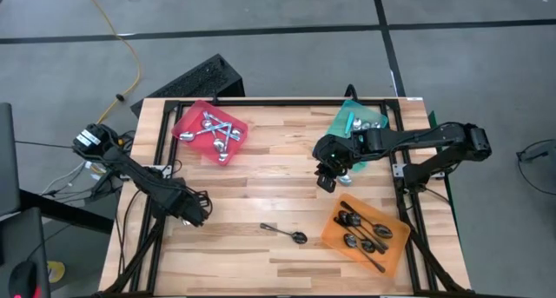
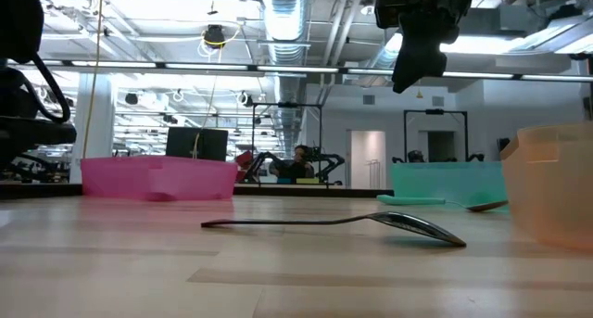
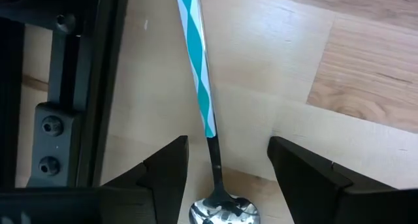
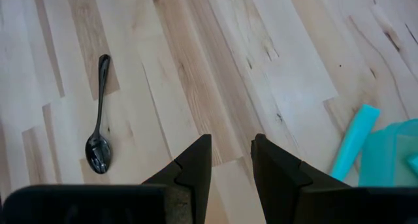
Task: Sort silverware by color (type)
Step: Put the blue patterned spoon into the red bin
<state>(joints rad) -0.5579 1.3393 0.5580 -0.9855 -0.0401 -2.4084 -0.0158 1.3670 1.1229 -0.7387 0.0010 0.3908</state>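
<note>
A spoon with a teal-and-white handle (image 3: 196, 61) and a silver bowl (image 3: 223, 211) lies flat on the wood near the table's left edge. My left gripper (image 3: 228, 142) points down over it, open, one finger on each side of the spoon's thin neck and apart from it. In the high view that arm (image 1: 195, 209) hides the spoon. A black spoon (image 1: 287, 233) lies on the table's near middle, and also shows as the black spoon (image 4: 99, 119). My right gripper (image 1: 326, 176) hangs above the table right of centre, its fingers a little apart with nothing between them.
A red tray (image 1: 208, 133) with silver spoons stands at the far left. A teal tray (image 1: 360, 120) is at the far right, a teal handle (image 4: 353, 149) beside it. An orange tray (image 1: 365, 233) with black spoons is at the near right. A black frame rail (image 3: 59, 87) runs beside the left gripper.
</note>
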